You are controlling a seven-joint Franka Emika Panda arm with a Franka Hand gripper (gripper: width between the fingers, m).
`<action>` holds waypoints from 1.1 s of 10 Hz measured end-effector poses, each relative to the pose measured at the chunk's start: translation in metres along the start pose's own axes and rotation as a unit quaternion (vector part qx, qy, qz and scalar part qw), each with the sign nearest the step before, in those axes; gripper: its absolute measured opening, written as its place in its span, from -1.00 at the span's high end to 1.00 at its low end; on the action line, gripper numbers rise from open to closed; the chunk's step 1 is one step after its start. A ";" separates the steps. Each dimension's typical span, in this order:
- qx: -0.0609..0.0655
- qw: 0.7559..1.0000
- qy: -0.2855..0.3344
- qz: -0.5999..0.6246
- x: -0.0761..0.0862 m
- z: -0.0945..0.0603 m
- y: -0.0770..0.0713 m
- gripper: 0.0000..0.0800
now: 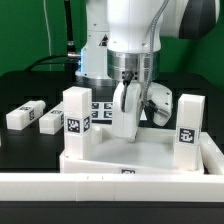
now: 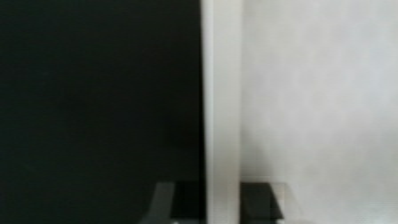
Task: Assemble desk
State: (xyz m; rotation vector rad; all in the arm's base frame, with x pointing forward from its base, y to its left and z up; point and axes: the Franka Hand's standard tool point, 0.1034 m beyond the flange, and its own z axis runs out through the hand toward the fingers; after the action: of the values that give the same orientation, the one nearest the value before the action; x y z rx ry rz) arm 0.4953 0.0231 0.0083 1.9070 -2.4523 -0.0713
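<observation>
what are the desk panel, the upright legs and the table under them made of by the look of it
The desk panel: probably white plastic, matte; even colour and a moulded raised rim. The upright legs: likely the same plastic, plain white blocks; their black-and-white square tags look printed or stuck on. The table: black and dull, no glare; material unclear.
</observation>
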 end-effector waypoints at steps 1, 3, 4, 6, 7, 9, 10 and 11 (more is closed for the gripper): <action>0.000 1.000 0.000 0.000 0.000 0.000 0.000 0.83; 0.000 1.000 0.000 0.000 0.000 0.000 0.000 0.83; 0.000 1.000 0.000 0.000 0.000 0.000 0.000 0.83; 0.000 0.999 -0.003 -0.038 0.002 -0.007 -0.002 0.83; 0.005 0.998 -0.004 -0.059 0.005 -0.009 -0.001 0.83; 0.004 0.998 -0.004 -0.066 0.020 -0.012 0.007 0.84; 0.006 0.997 0.001 -0.074 0.027 -0.010 0.006 0.84; 0.005 0.997 0.002 -0.075 0.026 -0.009 0.006 0.84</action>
State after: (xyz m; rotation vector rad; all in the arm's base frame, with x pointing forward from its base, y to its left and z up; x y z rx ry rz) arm 0.4836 -0.0004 0.0176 2.0916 -2.3075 -0.0594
